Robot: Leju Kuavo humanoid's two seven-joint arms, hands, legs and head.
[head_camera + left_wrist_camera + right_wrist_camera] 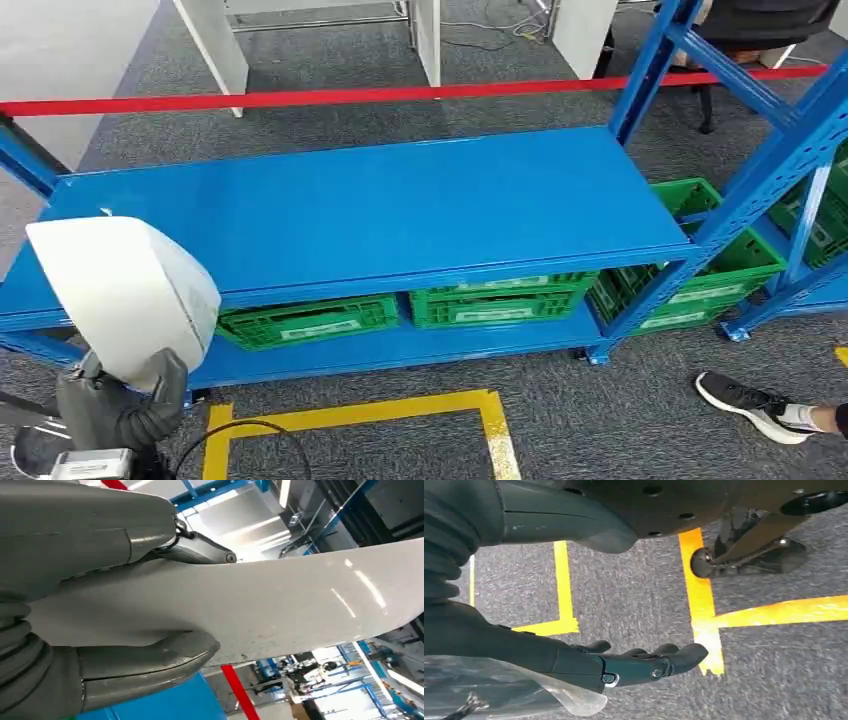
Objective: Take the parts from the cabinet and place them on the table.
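White part (120, 290), a curved glossy shell, held up at the lower left of the head view, in front of the blue shelf's (380, 205) left end and overlapping its front edge. Gripped by the left hand (125, 405) from below, grey thumb wrapped up against the shell's underside. In the left wrist view, same part (280, 605) clamped between thumb (150, 667) on one face and fingers (200, 550) on the other, smooth surface catching streaks of light.

Right hand (624, 662) hanging low over grey carpet (634, 595), dark fingers (679, 655) stretched out side by side and slightly curled at the tips, holding nothing, apart from the thumb (569, 522). Yellow floor tape (701, 605) beneath it.

Shelf top bare and blue. Three green crates (495, 300) on the lower level under it, white labels facing front, with another green crate (715, 260) just beside the right upright. Red tape (400, 95) stretched across behind the shelf. Yellow tape outline (400, 415) on the carpet in front of the shelf. A person's black shoe (745, 405) with white sole at the lower right, on the carpet, well apart from the part.
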